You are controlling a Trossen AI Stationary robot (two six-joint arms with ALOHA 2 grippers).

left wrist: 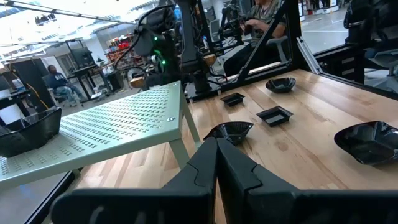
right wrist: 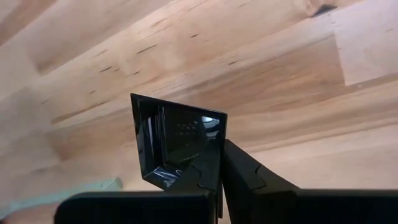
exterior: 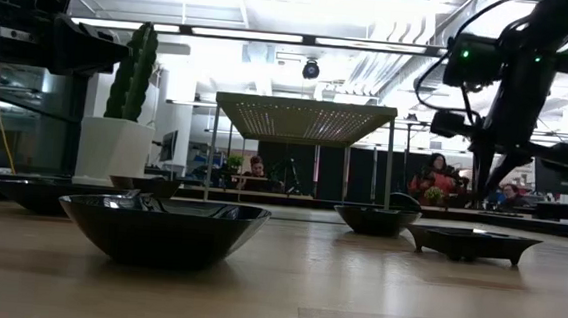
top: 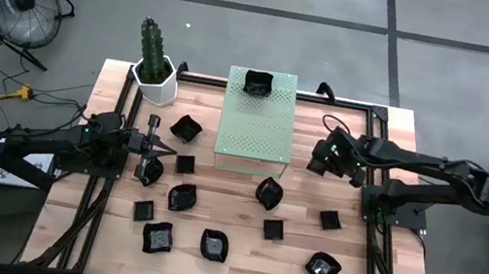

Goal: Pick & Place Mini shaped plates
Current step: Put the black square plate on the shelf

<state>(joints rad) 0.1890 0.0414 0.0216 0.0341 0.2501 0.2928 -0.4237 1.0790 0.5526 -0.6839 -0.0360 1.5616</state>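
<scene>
Right end effector (right wrist: 221, 163) clamped on rim of a square black mini plate (right wrist: 177, 140), held above the wooden surface (top: 236, 254) beside the green perforated block (top: 256, 124), left end effector (left wrist: 216, 163) closed, empty, other plates (top: 182, 197) scattered on surface, one (top: 258, 83) on block.

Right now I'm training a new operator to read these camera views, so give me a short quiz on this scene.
1. True or false: the left gripper holds a plate.
2. What stands on the green perforated block? A) one black dish B) the cactus pot C) two stacked dishes
3. Fill in: the right gripper is shut on a ____ plate.
Key: 1 false, it is shut on nothing. 2 A, the black dish sits near the block's far edge. 3 square: the square plate is pinched by its rim.
</scene>
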